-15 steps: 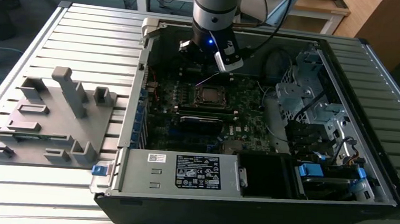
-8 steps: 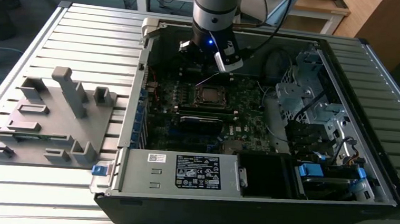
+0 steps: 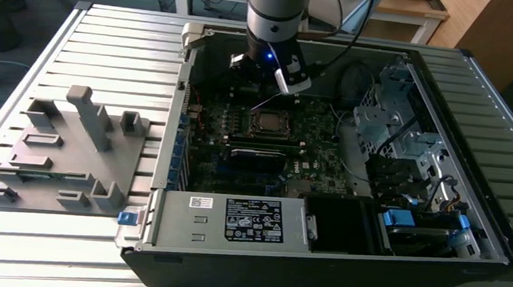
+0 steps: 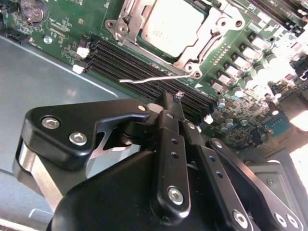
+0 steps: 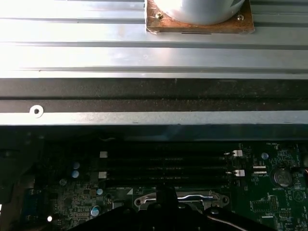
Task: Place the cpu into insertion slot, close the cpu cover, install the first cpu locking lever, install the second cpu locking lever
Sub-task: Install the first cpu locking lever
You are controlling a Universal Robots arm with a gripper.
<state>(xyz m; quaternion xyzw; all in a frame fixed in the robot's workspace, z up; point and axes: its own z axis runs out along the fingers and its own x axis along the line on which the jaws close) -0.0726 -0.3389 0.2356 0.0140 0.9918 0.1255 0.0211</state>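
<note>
While the end effector point(image 4: 172, 98) hangs with its fingers pinched together on nothing, its tip sits just beside the unlatched locking lever point(image 4: 154, 80), a thin wire standing out over the memory slots point(image 4: 120, 62). Whether it touches the wire: cannot tell. The cpu point(image 4: 173, 26) lies seated mid-board, toward the far side of the case point(image 3: 319, 280), with the cpu cover point(image 4: 208, 37) apparently down around it.

Risks:
- Tip slips off the springy wire and it snaps back.
- Tip rides low and scrapes the memory slots.
- Lever misses its hook.

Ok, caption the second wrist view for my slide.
Black gripper, fingers shut, near a thin wire locking lever; silvery-grey square cpu seated under its silvery metal frame cover.
</note>
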